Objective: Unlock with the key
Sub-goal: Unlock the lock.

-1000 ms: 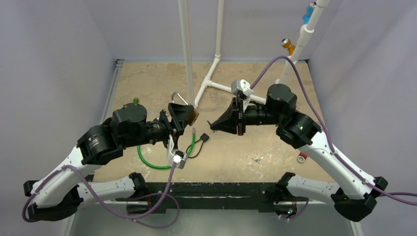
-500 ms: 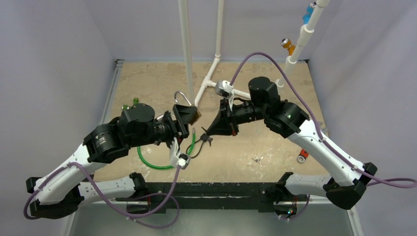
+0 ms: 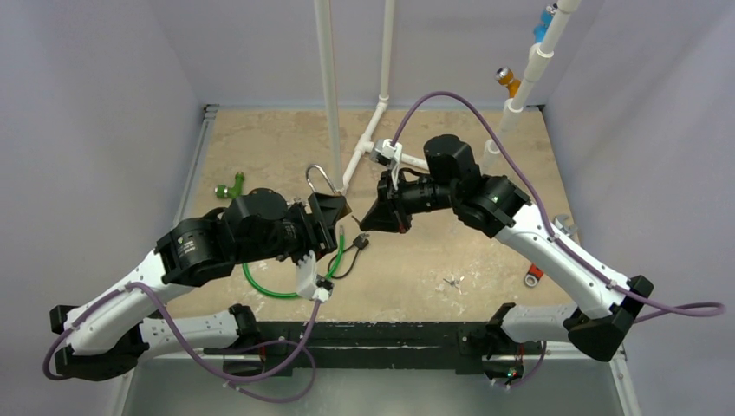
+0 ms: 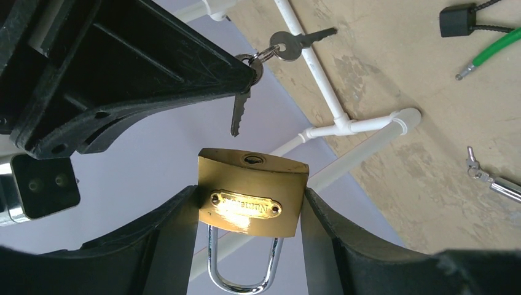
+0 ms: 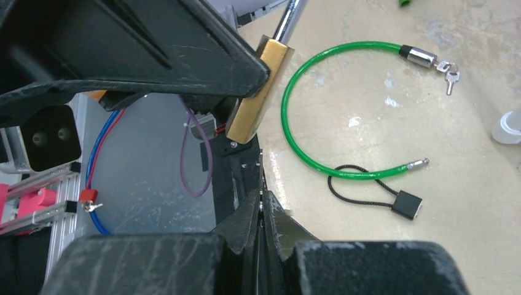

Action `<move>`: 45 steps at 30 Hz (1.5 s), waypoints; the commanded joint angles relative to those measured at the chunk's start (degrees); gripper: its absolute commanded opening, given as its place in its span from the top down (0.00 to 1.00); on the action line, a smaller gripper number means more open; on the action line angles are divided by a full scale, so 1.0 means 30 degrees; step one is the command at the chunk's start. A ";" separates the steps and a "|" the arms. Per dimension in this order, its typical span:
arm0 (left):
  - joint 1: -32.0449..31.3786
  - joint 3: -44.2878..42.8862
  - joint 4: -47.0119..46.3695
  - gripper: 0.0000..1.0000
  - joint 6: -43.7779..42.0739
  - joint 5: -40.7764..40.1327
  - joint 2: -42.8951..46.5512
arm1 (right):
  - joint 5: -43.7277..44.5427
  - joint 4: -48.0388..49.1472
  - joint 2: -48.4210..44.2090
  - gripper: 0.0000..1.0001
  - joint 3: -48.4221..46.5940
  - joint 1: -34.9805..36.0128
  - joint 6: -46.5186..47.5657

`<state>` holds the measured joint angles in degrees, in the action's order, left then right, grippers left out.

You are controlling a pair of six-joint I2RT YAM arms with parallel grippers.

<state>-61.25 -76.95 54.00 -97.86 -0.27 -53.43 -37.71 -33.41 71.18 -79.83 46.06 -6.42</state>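
2 keys (image 4: 238,114); padlock (image 4: 252,184) lettering illegible.

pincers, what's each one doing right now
Left pincer: closed on the brass padlock.
Right pincer: shut, holding the key.

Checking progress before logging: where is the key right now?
Left wrist view: the key hangs from the shut right tool, its tip just short of the keyhole end of the padlock clamped in the left tool.

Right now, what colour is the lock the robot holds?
Brassy gold padlock, clearest in the left wrist view.
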 commanded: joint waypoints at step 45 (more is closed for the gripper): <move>-0.1202 0.0569 -0.2699 1.00 -0.1348 -0.4479 -0.0503 | 0.1992 0.2787 0.0598 1.00 0.0708 0.0166 -0.2125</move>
<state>-64.34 -75.09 50.50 -100.33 -13.23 -56.47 -33.26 -27.31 73.95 -76.88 47.09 -12.45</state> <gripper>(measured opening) 0.546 0.004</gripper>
